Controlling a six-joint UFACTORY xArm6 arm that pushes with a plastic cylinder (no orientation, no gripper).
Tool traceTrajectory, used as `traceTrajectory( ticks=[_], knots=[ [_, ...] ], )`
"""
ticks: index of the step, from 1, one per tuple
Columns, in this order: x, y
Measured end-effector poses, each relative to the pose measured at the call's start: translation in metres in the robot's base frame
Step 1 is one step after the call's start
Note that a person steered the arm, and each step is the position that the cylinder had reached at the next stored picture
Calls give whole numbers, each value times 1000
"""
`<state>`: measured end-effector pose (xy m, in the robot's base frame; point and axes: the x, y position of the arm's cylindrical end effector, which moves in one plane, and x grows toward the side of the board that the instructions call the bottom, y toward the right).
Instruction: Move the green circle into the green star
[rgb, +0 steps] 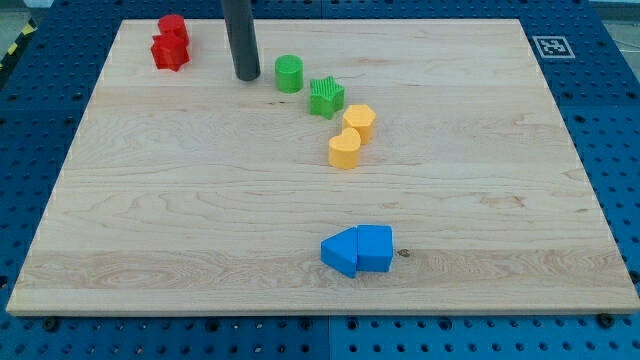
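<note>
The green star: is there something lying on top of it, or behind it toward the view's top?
Nothing lies on the green star. Behind it is bare board; the green circle sits up-left, a small gap apart. My tip stands left of the circle. Nothing here is covered.

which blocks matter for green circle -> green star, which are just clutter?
In play: green circle, green star at its lower right, my tip just left of the circle.
Clutter: two red blocks top left, two yellow blocks below the star, two blue blocks near the bottom.
</note>
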<state>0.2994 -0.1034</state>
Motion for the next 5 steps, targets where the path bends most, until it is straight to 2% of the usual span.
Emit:
traceTrajectory(
  ticks=[1, 2, 5],
  knots=[
    [-20, 7],
    [-21, 30],
    [4, 49]
  ],
)
